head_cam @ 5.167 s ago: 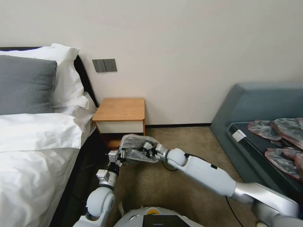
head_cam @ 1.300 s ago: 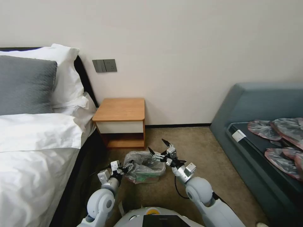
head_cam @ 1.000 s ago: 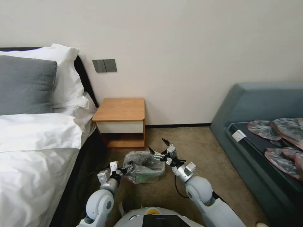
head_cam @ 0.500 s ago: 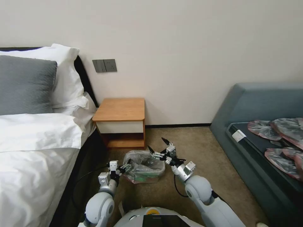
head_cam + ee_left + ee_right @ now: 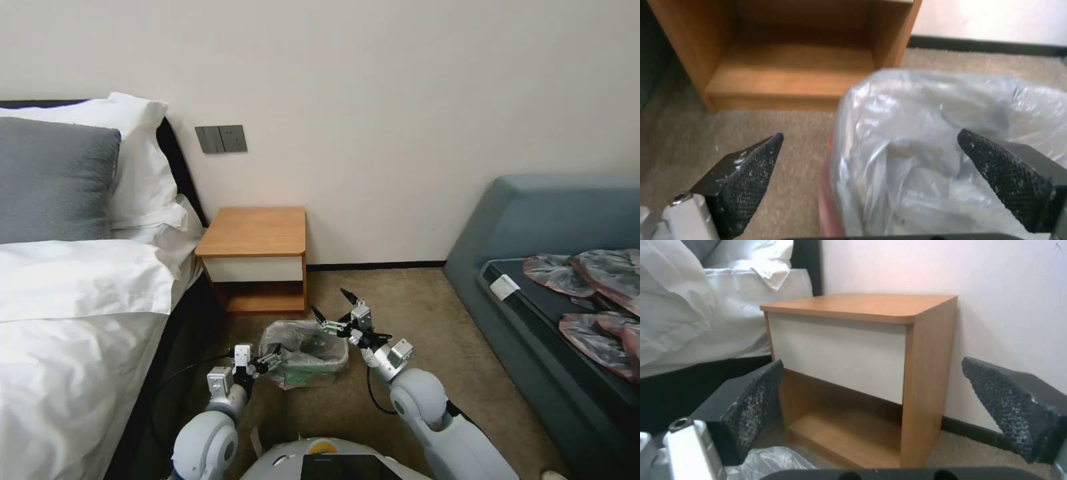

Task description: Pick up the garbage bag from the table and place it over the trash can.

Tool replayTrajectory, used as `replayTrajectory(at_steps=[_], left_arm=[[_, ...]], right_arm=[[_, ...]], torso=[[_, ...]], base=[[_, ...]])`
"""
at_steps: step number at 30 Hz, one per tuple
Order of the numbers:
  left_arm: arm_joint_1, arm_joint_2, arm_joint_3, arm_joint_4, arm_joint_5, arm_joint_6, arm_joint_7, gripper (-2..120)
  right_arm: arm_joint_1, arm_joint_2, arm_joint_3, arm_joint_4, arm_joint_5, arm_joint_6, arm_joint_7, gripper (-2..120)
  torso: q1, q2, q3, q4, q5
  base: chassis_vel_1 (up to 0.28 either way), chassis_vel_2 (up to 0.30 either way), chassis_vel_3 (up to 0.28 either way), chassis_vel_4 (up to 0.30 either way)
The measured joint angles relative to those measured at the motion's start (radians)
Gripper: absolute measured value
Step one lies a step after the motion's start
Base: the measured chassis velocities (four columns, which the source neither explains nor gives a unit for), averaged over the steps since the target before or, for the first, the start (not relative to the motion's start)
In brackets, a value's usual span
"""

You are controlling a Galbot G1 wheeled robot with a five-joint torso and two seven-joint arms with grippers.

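Low in the centre of the frame I see the trash can (image 5: pixel 313 377) on the carpet, with the garbage bag (image 5: pixel 303 345) draped over its rim and hanging down its sides. My left tool (image 5: pixel 268 361) sits at the bin's left edge, fingers apart, just beside the plastic. My right tool (image 5: pixel 331 311) hovers at the bin's upper right corner, its two black fingers spread wide. Above the bin, against the wall, stands the nightstand (image 5: pixel 257 231), its top bare. At the right edge, several flat bags (image 5: pixel 593 293) lie on a dark bench (image 5: pixel 533 300).
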Motion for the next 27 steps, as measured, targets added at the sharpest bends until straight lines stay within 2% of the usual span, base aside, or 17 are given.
replayTrajectory(at_steps=[6, 7, 8, 9, 10, 12, 13, 16, 18, 21, 27], left_arm=[[-0.001, -0.001, -0.003, 0.011, 0.008, -0.145, 0.026, 100], [-0.005, -0.004, -0.005, 0.027, 0.02, -0.188, 0.032, 100], [-0.014, -0.008, -0.011, 0.061, 0.055, -0.272, 0.046, 100], [-0.014, -0.008, -0.011, 0.061, 0.055, -0.272, 0.046, 100], [-0.02, -0.011, -0.016, 0.086, 0.085, -0.332, 0.058, 100], [-0.039, -0.015, -0.026, 0.148, 0.147, -0.471, 0.075, 100], [-0.039, -0.015, -0.026, 0.148, 0.147, -0.471, 0.075, 100], [-0.065, -0.013, -0.036, 0.211, 0.168, -0.579, 0.089, 100], [-0.071, -0.012, -0.038, 0.224, 0.167, -0.596, 0.091, 100], [-0.086, -0.012, -0.045, 0.271, 0.174, -0.639, 0.093, 99], [-0.09, -0.016, -0.05, 0.323, 0.183, -0.684, 0.091, 99]], right_arm=[[0.005, 0.004, 0.0, 0.0, 0.0, -0.004, 0.0, 100], [0.006, 0.005, 0.0, 0.0, 0.0, -0.004, 0.001, 100], [0.006, 0.007, -0.001, 0.0, 0.0, -0.004, 0.005, 100], [0.006, 0.007, -0.001, 0.0, 0.0, -0.004, 0.005, 100], [0.006, 0.01, -0.001, -0.001, 0.0, -0.003, 0.016, 100], [0.0, 0.024, 0.0, 0.003, -0.02, -0.019, 0.105, 100], [0.0, 0.024, 0.0, 0.003, -0.02, -0.019, 0.105, 100], [-0.033, 0.065, 0.011, 0.021, -0.04, -0.081, 0.262, 100], [-0.052, 0.085, 0.026, 0.019, -0.056, -0.081, 0.293, 100], [-0.122, 0.144, 0.077, -0.015, -0.1, 0.0, 0.317, 100], [-0.184, 0.2, 0.114, -0.064, -0.164, 0.098, 0.318, 100]], torso=[[0.0, 0.0, 0.0, 0.0, 0.0002], [0.0, 0.0, 0.0, 0.0001, -0.0001], [0.0, 0.0, 0.0, 0.0001, -0.0001], [0.0, 0.0, 0.0, 0.0001, -0.0001], [0.0, 0.0, 0.0, 0.0001, 0.0], [0.0, 0.0, 0.0, 0.0002, -0.0002], [0.0, 0.0, 0.0, 0.0002, -0.0002], [0.0, 0.0, 0.0, 0.0001, -0.0003], [0.0, 0.0, 0.0, 0.0, -0.0001], [0.0, 0.0, 0.0, -0.0001, 0.0], [0.0, 0.0, 0.0, 0.0, -0.0001]], base=[[0.0, 0.0, 0.0, 0.0], [0.0, 0.0, 0.0, 0.0], [0.0, 0.0, 0.0, 0.0], [0.0, 0.0, 0.0, 0.0], [0.0, 0.0, 0.0, 0.0], [0.0, 0.0, 0.0, 0.0], [0.0, 0.0, 0.0, 0.0], [0.0, 0.0, 0.0, 0.0], [0.0, 0.0, 0.0, 0.0], [0.0, 0.0, 0.0, 0.0], [0.0, 0.0, 0.0, 0.0]])
